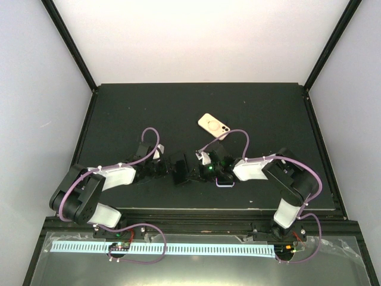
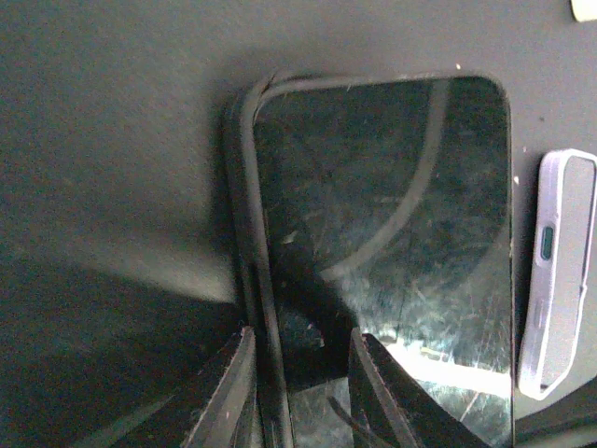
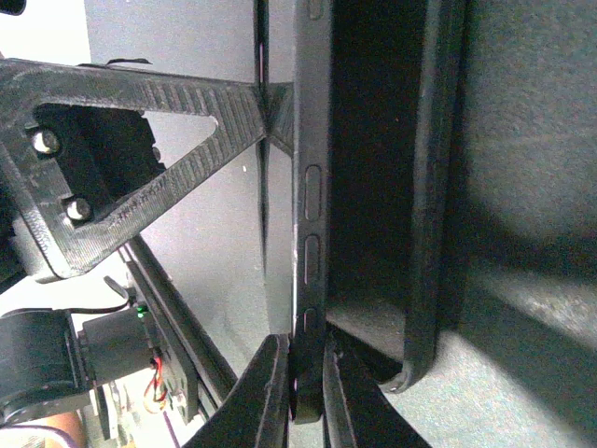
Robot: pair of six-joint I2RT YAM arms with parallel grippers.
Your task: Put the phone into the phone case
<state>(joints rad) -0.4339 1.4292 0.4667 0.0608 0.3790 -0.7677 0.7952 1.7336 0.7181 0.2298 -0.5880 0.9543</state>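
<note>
A black phone (image 2: 392,233) with a glossy screen lies in a black phone case (image 2: 244,233) at the table's middle (image 1: 178,170). The case's rim stands off the phone at the top-left corner. My left gripper (image 2: 298,392) is open and straddles the case's left rim, one finger outside it and one over the screen. My right gripper (image 3: 308,392) is shut on the case's side wall (image 3: 312,196), the wall with the button cut-outs. The left gripper's finger (image 3: 140,121) is at the opposite wall.
A cream phone (image 1: 213,124) lies further back on the black mat. A pale lavender case (image 2: 560,271) lies beside the black phone, also in the top view (image 1: 225,183) under the right arm. The table's front rail (image 3: 168,308) runs close behind.
</note>
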